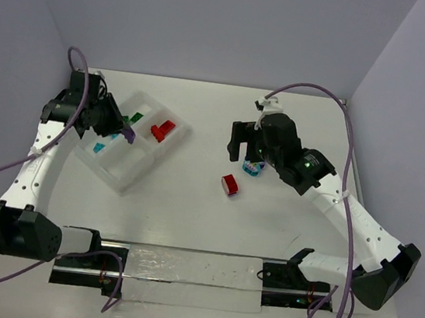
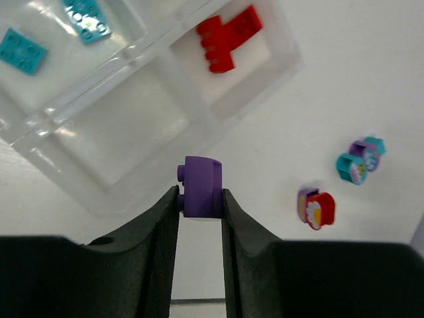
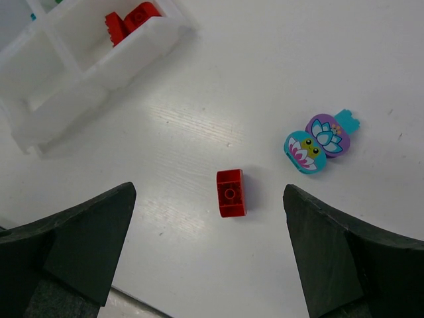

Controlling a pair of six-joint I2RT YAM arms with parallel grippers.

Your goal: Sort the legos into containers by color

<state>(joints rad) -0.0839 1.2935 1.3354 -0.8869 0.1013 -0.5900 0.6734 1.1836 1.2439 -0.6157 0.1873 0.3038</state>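
My left gripper (image 1: 126, 133) is shut on a purple brick (image 2: 201, 187) and holds it above the white organizer tray (image 1: 169, 144), over the edge of a bare compartment (image 2: 126, 129). Red bricks (image 2: 227, 40) lie in one compartment, teal plates (image 2: 23, 50) in another, and a green brick (image 1: 129, 121) shows behind the gripper. My right gripper (image 3: 209, 218) is open and empty, above a red brick (image 3: 231, 193) on the table. A teal and purple flower cluster (image 3: 320, 142) lies just right of that brick.
The red brick (image 1: 230, 185) and the cluster (image 1: 253, 168) lie on the table between the tray and the right arm. A clear strip (image 1: 193, 278) runs along the near edge between the arm bases. Grey walls close in both sides.
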